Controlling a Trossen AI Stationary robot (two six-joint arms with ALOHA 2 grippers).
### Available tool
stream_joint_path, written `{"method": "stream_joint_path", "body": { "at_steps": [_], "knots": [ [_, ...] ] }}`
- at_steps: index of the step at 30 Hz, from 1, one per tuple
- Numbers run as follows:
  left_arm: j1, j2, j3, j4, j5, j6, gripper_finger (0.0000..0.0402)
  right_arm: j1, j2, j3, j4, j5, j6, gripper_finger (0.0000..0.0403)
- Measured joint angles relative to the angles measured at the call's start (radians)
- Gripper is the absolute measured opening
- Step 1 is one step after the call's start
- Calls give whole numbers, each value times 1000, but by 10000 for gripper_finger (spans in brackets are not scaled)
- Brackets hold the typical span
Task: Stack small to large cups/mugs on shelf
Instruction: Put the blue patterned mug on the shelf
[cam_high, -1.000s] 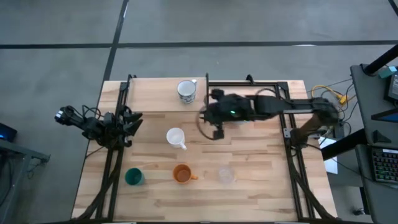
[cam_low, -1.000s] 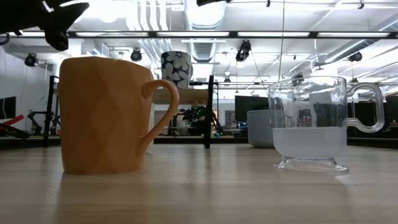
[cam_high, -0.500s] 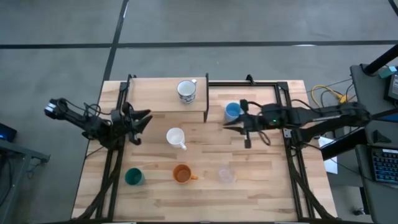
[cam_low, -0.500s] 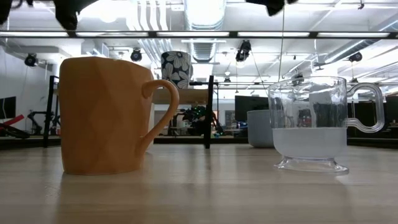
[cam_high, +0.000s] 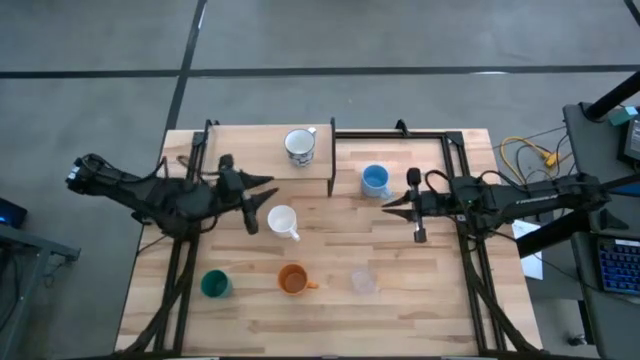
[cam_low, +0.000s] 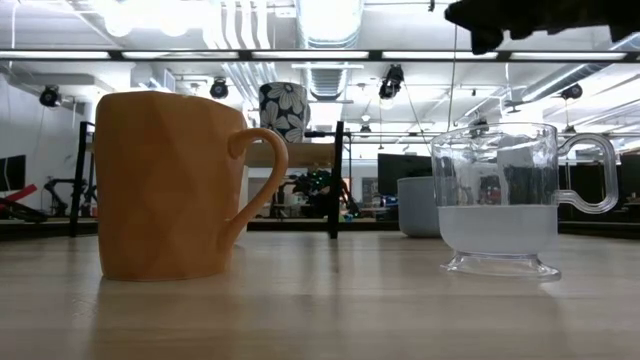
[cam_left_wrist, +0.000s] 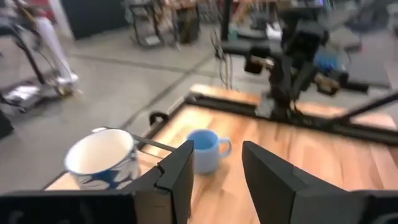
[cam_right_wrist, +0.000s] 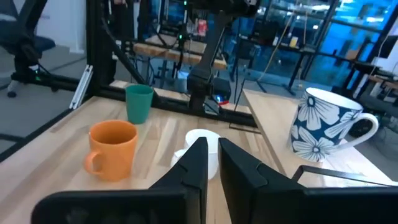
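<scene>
Floral mug (cam_high: 299, 146) alone on shelf (cam_high: 262, 155); clear cup (cam_low: 497, 200) half-full

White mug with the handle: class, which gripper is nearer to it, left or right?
Left. The left gripper sits right beside the white mug; the right gripper is far across the table, nearer the light blue cup.

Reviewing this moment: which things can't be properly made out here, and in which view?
White cup with handle: missing from the low view, apparently behind the orange handled mug; in the right wrist view the right gripper covers part of it.
Light blue cup: low view, partly hidden behind the clear see-through cup.
Blue-flowered white mug: left wrist view, blurred.
Dark green cup: not seen in the low view.
</scene>
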Motion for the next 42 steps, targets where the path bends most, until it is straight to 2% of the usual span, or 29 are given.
{"method": "stream_joint_path", "body": {
  "at_steps": [4, 8, 11, 16, 18, 23, 31, 38, 42],
  "knots": [
    [82, 95, 159, -176, 135, 6, 122, 0, -61, -47, 14, -1, 5, 31],
    [174, 173, 298, -340, 229, 17, 122, 0, -110, -111, 101, -49, 5, 31],
    [248, 240, 372, -417, 308, 67, 122, 0, -142, -145, 130, -55, 5, 31],
    [368, 354, 498, -520, 521, 196, 122, 0, -184, -184, 129, -48, 9, 31],
    [407, 411, 557, -587, 567, 249, 122, 0, -193, -193, 129, -44, 9, 31],
    [482, 544, 704, -758, 571, 351, 122, -3, -203, -199, 130, -40, 8, 31],
    [542, 702, 931, -988, 573, 353, 124, -3, -202, -198, 129, -30, -19, 31],
    [574, 782, 1031, -1050, 574, 357, 160, -3, -202, -204, 127, -11, -12, 31],
    [595, 794, 1030, -1059, 566, 359, 194, -3, -201, -210, 126, -12, 0, 31]
  ]
}}
